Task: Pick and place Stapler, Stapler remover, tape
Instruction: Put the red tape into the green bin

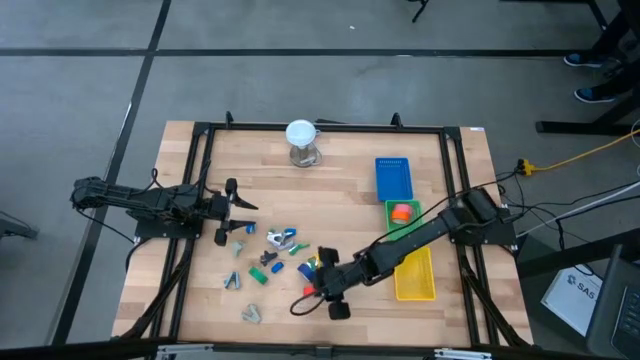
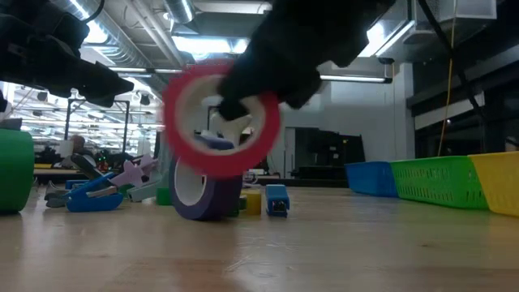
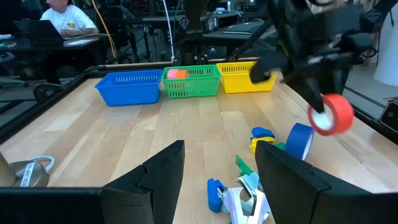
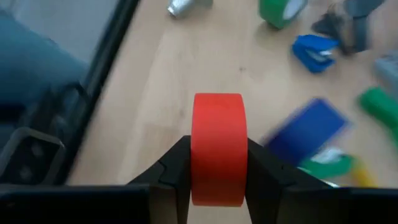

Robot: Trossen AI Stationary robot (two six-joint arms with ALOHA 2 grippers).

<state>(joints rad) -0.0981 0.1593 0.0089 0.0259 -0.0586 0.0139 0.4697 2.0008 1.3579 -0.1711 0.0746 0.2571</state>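
One red tape roll [image 4: 217,148] sits clamped between our right gripper [image 4: 217,186] fingers, lifted above the table's front middle, most pieces lie unsorted mid-table beside our half-open, empty left gripper [image 1: 237,207], and only an orange piece [image 1: 402,212] fills the far green bin [image 1: 396,229].

Legible text — "SAS", on the white sign at the high view's lower right.

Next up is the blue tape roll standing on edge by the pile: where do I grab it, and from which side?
Come from above. The blue tape roll stands upright on its edge, so pinch its two flat faces across the width, the way the right hand grips the red tape roll. Small pieces crowd its base, so stay high.
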